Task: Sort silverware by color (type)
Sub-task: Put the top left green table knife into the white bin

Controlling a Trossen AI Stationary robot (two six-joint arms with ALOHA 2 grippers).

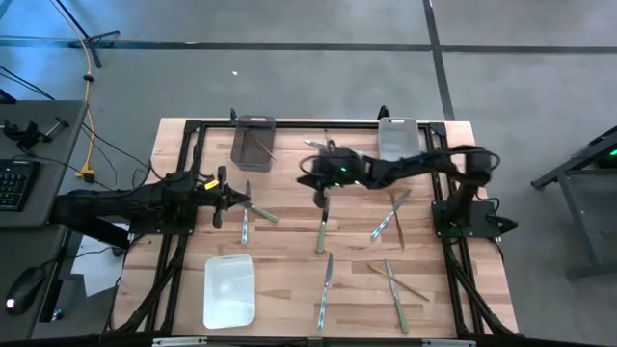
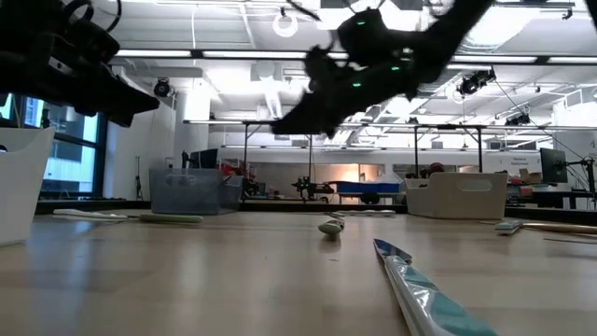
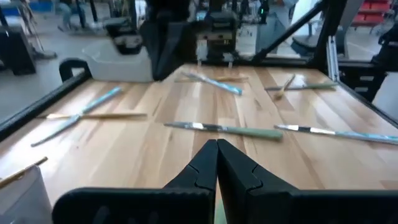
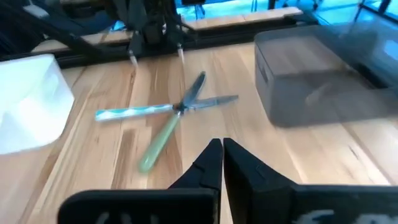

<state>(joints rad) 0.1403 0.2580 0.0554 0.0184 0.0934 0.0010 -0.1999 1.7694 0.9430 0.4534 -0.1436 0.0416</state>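
no text, label, brand or number can be read anywhere in these views.

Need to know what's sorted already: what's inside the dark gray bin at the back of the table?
From above, the dark gray bin holds one thin brown stick-like utensil lying diagonally. The right wrist view sees only its smoky wall, so anything else inside cannot be confirmed.

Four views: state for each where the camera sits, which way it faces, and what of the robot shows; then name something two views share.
High view: overhead, straight down; both arms, left gripper, right gripper.
Low view: table height, level toward the room; arms overhead.
Left wrist view: on the left arm, past its shut fingers toward a green-handled knife.
Right wrist view: on the right arm, past its shut fingers toward the crossed utensils.
Shared: the dark bin appears overhead and from the right wrist.
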